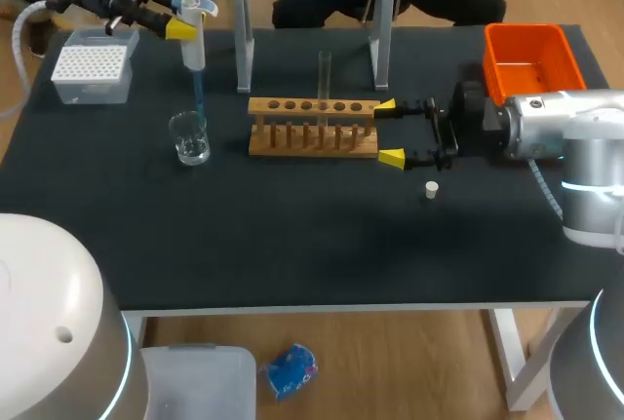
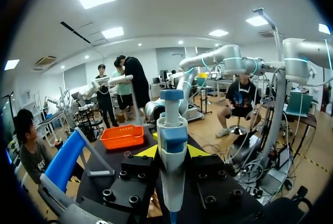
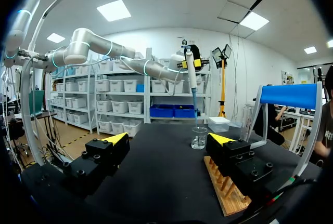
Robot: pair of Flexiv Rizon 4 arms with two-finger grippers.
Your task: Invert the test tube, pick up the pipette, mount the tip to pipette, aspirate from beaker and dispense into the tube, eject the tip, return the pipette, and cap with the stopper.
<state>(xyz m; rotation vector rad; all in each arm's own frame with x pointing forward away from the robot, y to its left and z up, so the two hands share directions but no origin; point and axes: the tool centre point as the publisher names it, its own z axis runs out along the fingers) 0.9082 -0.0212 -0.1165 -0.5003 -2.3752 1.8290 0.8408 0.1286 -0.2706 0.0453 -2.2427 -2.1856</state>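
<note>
1 pipette [image 1: 194,45] sits clamped in the left gripper [image 1: 181,28] above the beaker [image 1: 188,137]; right gripper [image 1: 390,133] gapes beside the rack [image 1: 312,133]

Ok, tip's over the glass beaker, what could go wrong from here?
1. The left gripper holds the white-and-blue pipette, tip above the small clear glass beaker; an off-centre descent could hit the rim and topple it.
2. The open right gripper sits at the wooden rack's end; a stray move might shove it and the upright glass test tube.
3. The small white stopper lies loose beside that gripper and could get knocked away.
</note>
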